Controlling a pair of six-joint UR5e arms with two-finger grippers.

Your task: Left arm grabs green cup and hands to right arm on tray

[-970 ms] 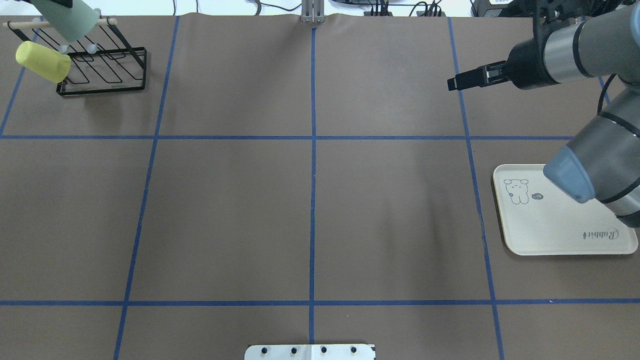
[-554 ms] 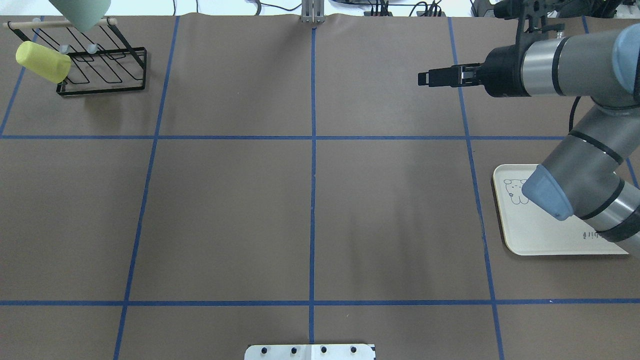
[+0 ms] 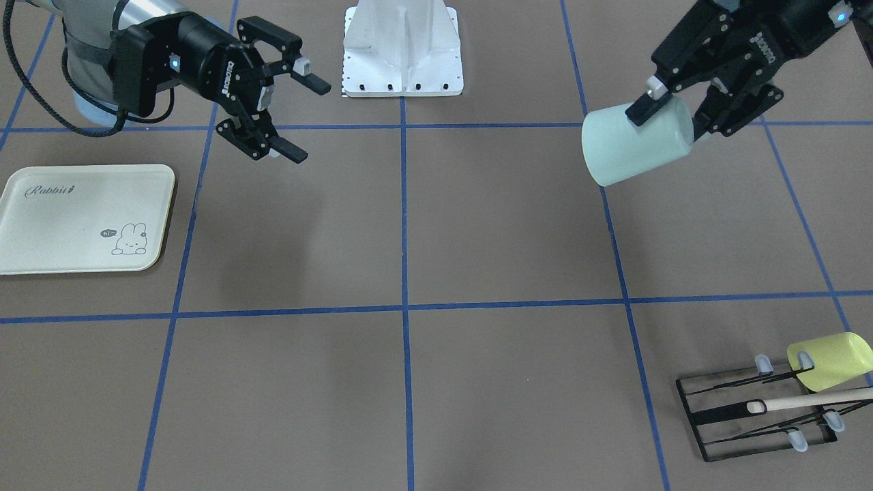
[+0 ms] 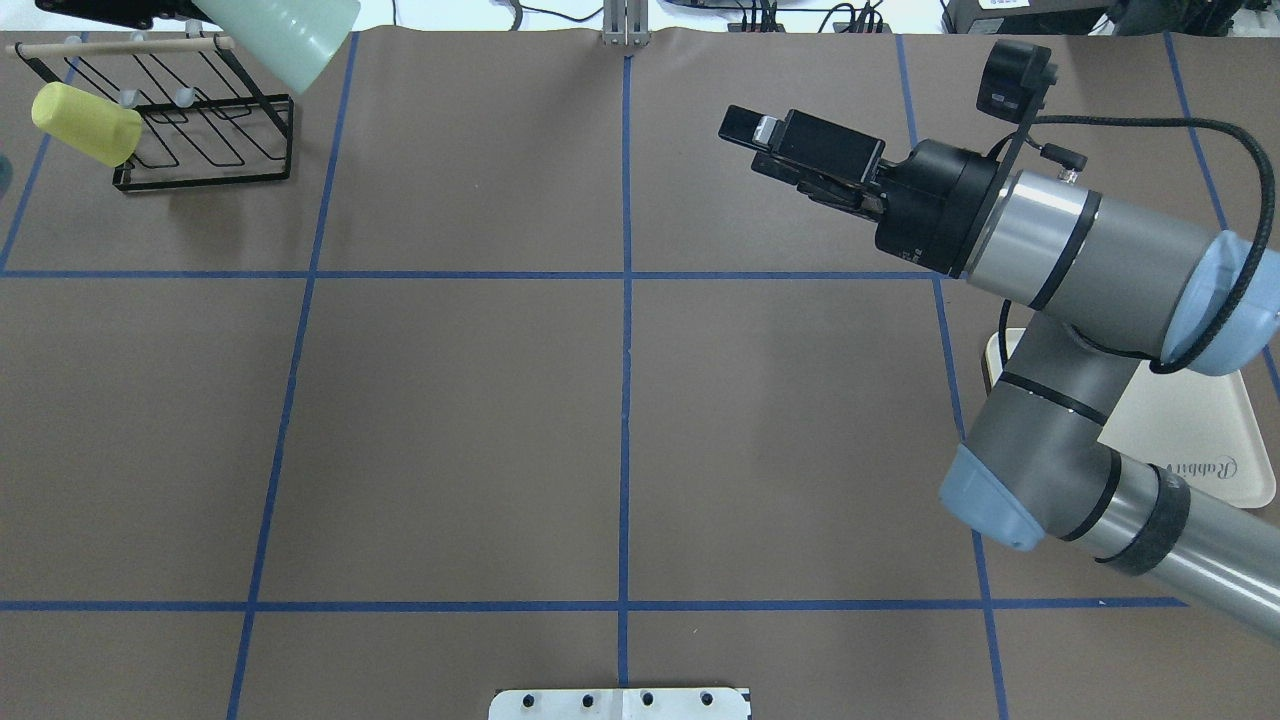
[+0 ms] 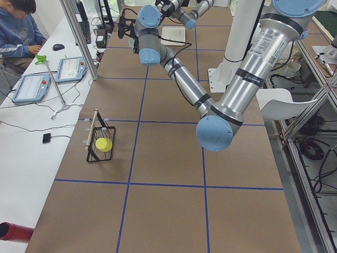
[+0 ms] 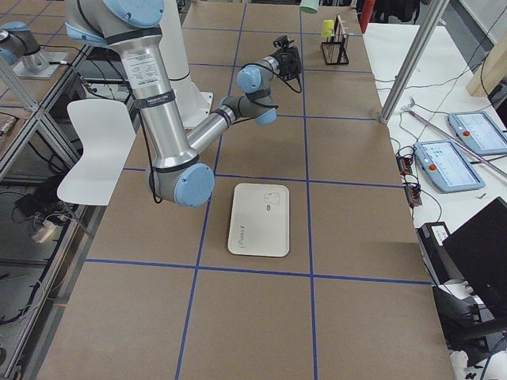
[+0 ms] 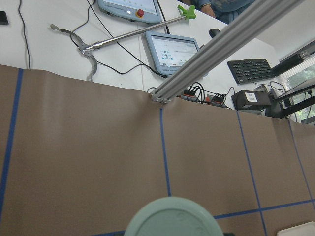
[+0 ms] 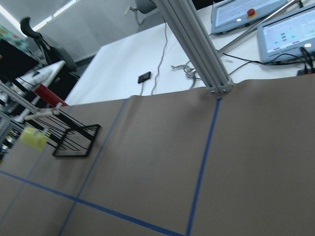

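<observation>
The pale mint-green cup (image 3: 631, 143) hangs tilted in the air above the table, held near its bottom by my left gripper (image 3: 672, 117), which is shut on it. In the overhead view the cup (image 4: 285, 35) is at the far left edge, just right of the rack. Its bottom fills the lower edge of the left wrist view (image 7: 172, 219). My right gripper (image 3: 303, 119) is open and empty, raised over the table and pointing toward the middle (image 4: 745, 130). The cream tray (image 3: 68, 218) lies flat and bare at the robot's right side, partly under the right arm overhead (image 4: 1200, 430).
A black wire rack (image 3: 750, 416) with a wooden bar stands at the far left corner and carries a yellow-green cup (image 3: 832, 358), also seen overhead (image 4: 85, 122). The white robot base plate (image 3: 402, 51) sits at the near middle edge. Blue tape lines grid the brown table.
The left gripper has carried the green cup rightward, away from above the rack. The right arm has swung out over the tray and reached its gripper leftward toward the table's middle.
</observation>
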